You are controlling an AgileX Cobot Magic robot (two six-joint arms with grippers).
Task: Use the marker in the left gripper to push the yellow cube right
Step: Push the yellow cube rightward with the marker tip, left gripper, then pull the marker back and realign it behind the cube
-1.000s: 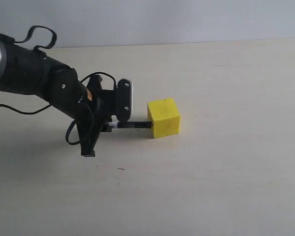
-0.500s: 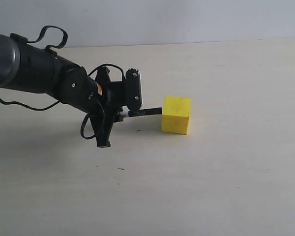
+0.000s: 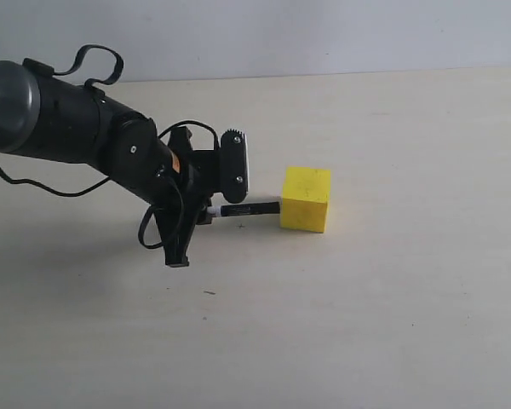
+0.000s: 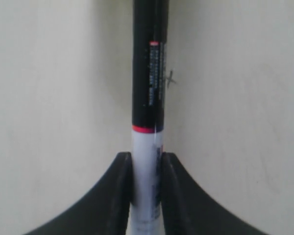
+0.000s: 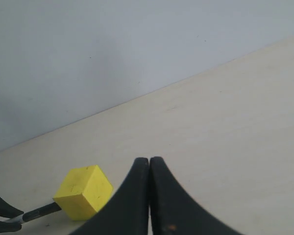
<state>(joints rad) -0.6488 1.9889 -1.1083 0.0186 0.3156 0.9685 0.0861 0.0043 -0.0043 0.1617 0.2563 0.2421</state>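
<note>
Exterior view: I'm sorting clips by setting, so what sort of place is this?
Probably a robot test bench rather than a home or shop: a plain pale tabletop against a blank wall, with a yellow cube on it and the left gripper holding a marker.

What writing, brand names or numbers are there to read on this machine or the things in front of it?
Nothing can be read word for word.
Marker: lines of fine print on the black barrel, by a small red patch; too blurred to read.
Table: a small inked cross beside the marker; a mark, not a letter.
Yellow cube: no text.
Left arm: no legible lettering in the exterior view.
</note>
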